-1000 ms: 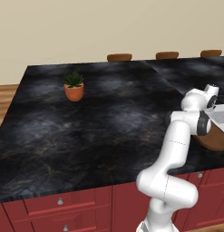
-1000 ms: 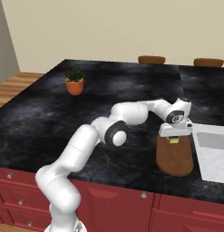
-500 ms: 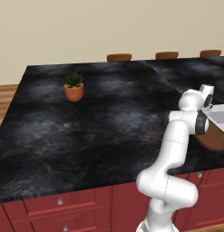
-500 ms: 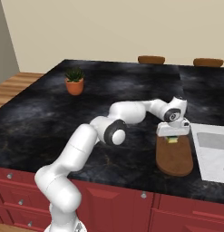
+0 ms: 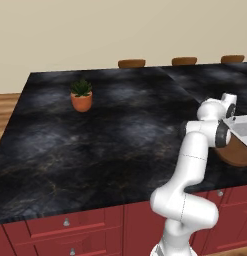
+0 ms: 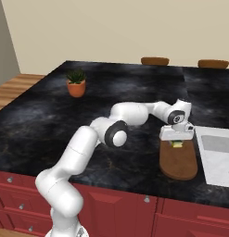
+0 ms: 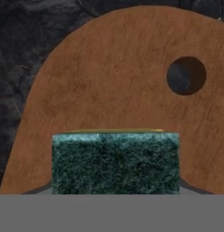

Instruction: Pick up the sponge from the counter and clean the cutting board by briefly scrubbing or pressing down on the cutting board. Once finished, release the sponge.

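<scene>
My gripper (image 6: 177, 140) points down over the far end of the brown cutting board (image 6: 179, 161), shut on the sponge (image 6: 177, 144). In the hand view the sponge (image 7: 115, 163) shows its dark green scrub face with a thin yellow strip along its far edge. It is held low over the cutting board (image 7: 109, 90), close to the board's round handle hole (image 7: 186, 75). Whether the sponge touches the wood I cannot tell. The fingers are almost wholly hidden behind the sponge. In the left base view the arm covers most of the cutting board (image 5: 238, 154).
The black marble counter (image 6: 88, 115) stretches wide to the left. A potted plant (image 6: 77, 85) stands far back left. A white sink (image 6: 219, 155) lies right beside the board. Brown stool tops (image 6: 154, 60) line the far edge.
The hand has shifted slightly to the left with the sponge, staying about as high over the board's far end. The board and the plant stayed put.
</scene>
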